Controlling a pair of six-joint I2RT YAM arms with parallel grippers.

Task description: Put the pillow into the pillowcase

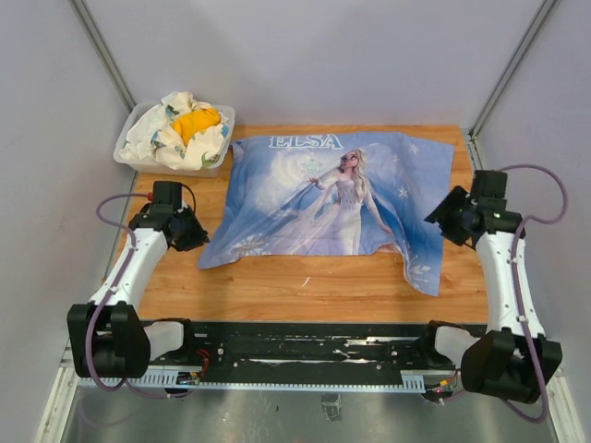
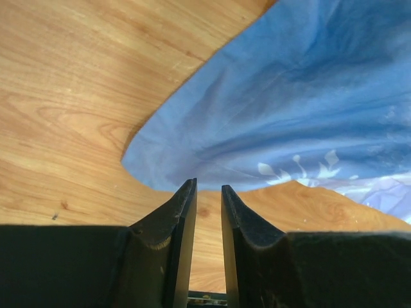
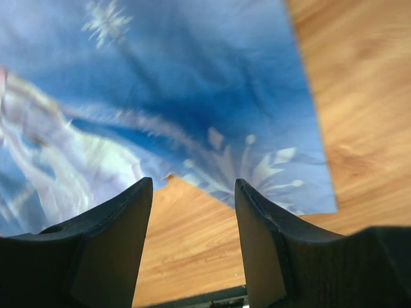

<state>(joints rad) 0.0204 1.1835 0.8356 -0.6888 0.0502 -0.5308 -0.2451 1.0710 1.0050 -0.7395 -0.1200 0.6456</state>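
Pillowcase [image 1: 328,203]: it lies spread out, printed side up, across the middle of the wooden table [image 1: 305,291], with the lettering toward the far edge. Its near right corner reaches further toward the arms as a narrow flap. No view shows what is inside it.

Bin [image 1: 127,155]: it is pale plastic and stands at the far left corner of the table, just beside the far left corner of the pillowcase. It holds a crumpled white-and-yellow cloth bundle [image 1: 185,127], which rises above the rim.

Left gripper [image 2: 209,187]: the jaws are parted by a narrow slit with nothing between them. It sits over bare wood, just beside the left edge of the pillowcase.

Right gripper [image 3: 192,183]: the jaws stand well apart with nothing between them. It sits over the right edge of the pillowcase.

View differences: only the overhead view shows the bin, the bundle and the whole print. The left wrist view adds the curved, creased fabric edge against the wood grain. The right wrist view adds the snowflake print at the corner, which is blurred toward the left.
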